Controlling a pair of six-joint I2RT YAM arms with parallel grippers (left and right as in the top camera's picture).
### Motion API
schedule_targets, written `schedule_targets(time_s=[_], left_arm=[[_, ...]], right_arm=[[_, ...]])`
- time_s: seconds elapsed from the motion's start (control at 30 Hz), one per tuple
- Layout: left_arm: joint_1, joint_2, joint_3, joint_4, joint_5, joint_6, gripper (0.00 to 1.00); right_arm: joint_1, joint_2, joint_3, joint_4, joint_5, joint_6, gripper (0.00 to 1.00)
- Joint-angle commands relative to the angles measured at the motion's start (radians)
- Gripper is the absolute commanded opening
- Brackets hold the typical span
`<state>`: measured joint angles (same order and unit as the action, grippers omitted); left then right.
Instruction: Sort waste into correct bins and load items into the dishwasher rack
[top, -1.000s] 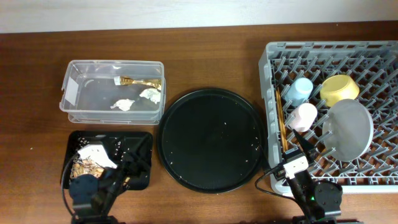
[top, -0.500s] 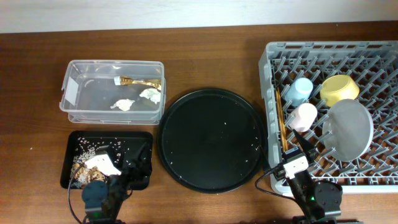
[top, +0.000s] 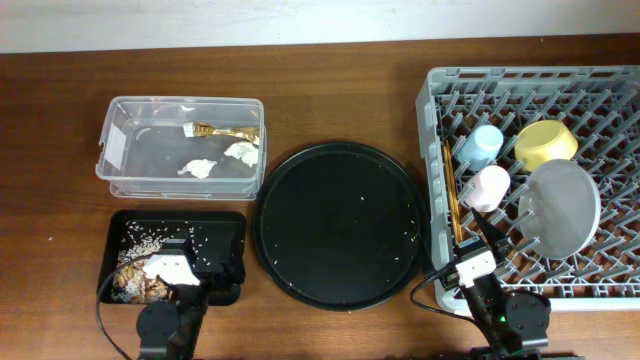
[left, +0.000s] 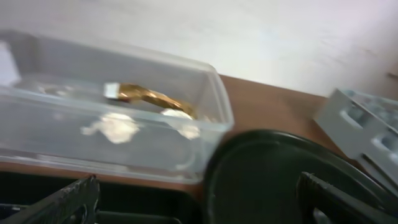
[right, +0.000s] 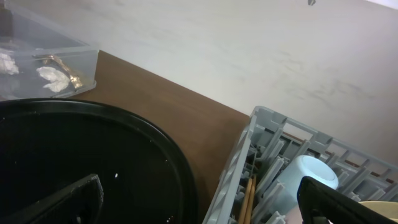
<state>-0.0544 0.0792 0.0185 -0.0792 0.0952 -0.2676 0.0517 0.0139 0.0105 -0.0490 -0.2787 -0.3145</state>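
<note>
Left gripper (left: 198, 204) had withdrawn nearward, jaws wide, empty, at the near edge of the black tray (top: 172, 214) of food scraps (top: 131, 283). Clear tub (top: 180, 102) beyond: foil wrapper (top: 226, 131), tissue wads (top: 197, 167), label (top: 113, 150) unreadable. Right gripper (right: 199, 205) wide, empty, before the loaded dishwasher rack (top: 530, 73).

Bright even light, blurred left-wrist view

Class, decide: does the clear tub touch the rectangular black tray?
Apart. The overhead view shows a strip of table between tub and tray.
</note>
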Motion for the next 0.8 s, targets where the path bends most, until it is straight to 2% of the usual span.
schedule_targets(time_s=[0.0,0.3,0.77], left_arm=[[-0.005,-0.049,-0.01,-0.005,-0.096,0.039,0.99],[-0.016,-0.074,-0.01,-0.005,-0.1,0.05,0.99],[-0.023,-0.074,-0.01,-0.007,-0.099,0.387,0.99]], right_arm=[[-0.008,-0.01,-0.005,-0.007,0.002,0.005,0.98],[-0.008,-0.01,-0.005,-0.007,0.002,0.005,0.98],[-0.008,-0.01,-0.005,-0.007,0.002,0.005,0.98]])
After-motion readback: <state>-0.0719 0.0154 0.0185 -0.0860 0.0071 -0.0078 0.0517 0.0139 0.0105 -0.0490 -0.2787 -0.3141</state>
